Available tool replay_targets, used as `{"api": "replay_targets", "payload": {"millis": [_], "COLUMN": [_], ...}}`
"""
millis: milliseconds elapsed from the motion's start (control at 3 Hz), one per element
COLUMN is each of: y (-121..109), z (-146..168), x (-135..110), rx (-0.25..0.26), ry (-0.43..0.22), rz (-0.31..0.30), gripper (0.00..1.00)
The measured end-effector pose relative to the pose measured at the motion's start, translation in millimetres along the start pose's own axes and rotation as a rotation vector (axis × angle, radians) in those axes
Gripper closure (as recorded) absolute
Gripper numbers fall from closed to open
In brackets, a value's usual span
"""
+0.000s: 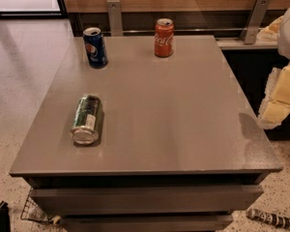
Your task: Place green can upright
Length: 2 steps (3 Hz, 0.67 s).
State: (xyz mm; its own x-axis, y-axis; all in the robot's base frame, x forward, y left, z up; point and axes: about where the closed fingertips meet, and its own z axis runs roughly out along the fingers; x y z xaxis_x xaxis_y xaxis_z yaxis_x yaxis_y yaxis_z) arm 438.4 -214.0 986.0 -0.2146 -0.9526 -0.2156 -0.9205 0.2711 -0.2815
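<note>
The green can lies on its side on the grey table, at the front left. Its silver end faces the front edge and a pale label patch shows on top. My gripper is at the right edge of the view, beyond the table's right side and far from the can. It holds nothing that I can see.
A blue Pepsi can stands upright at the back left of the table. A red Coca-Cola can stands upright at the back middle. A wall with metal brackets runs behind the table. A wire basket sits on the floor at the front left.
</note>
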Motion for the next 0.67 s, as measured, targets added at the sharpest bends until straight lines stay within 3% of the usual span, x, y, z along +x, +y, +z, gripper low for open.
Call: {"api": "replay_targets", "payload": {"millis": [667], "y": [-1.5], "z": [-0.1], "x": [-7.2], "rx": [0.011], "ry": [-0.02], "rz": [0.026], "gripper": [0.0]}}
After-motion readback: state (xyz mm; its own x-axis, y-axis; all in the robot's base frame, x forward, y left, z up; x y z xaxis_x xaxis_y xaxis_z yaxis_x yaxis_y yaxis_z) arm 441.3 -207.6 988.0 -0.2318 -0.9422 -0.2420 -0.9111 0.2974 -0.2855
